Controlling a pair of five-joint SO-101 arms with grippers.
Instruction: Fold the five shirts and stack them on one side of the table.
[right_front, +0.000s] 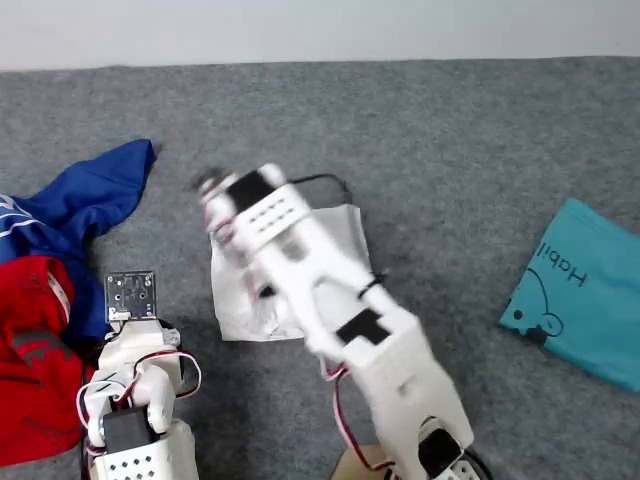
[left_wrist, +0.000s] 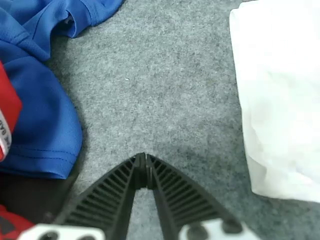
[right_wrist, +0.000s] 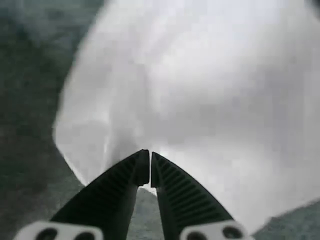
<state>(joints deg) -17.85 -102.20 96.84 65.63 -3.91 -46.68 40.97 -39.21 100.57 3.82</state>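
A white shirt (right_front: 335, 240) lies folded on the grey mat in the middle, partly under my right arm (right_front: 330, 300). My right gripper (right_wrist: 149, 155) is shut at the white shirt's (right_wrist: 200, 85) edge, and creases in the cloth run up to its tips. My left gripper (left_wrist: 146, 162) is shut on nothing, low over bare mat between a blue shirt (left_wrist: 35, 115) and the white shirt (left_wrist: 280, 100). The blue shirt (right_front: 85, 200) lies crumpled at the left, with a red shirt (right_front: 30, 370) in front of it. A teal shirt (right_front: 585, 290) lies folded at the right.
The left arm (right_front: 135, 390) stands at the front left, beside the red shirt. Grey mat (right_front: 450, 150) covers the table, with open room at the back and between the white and teal shirts.
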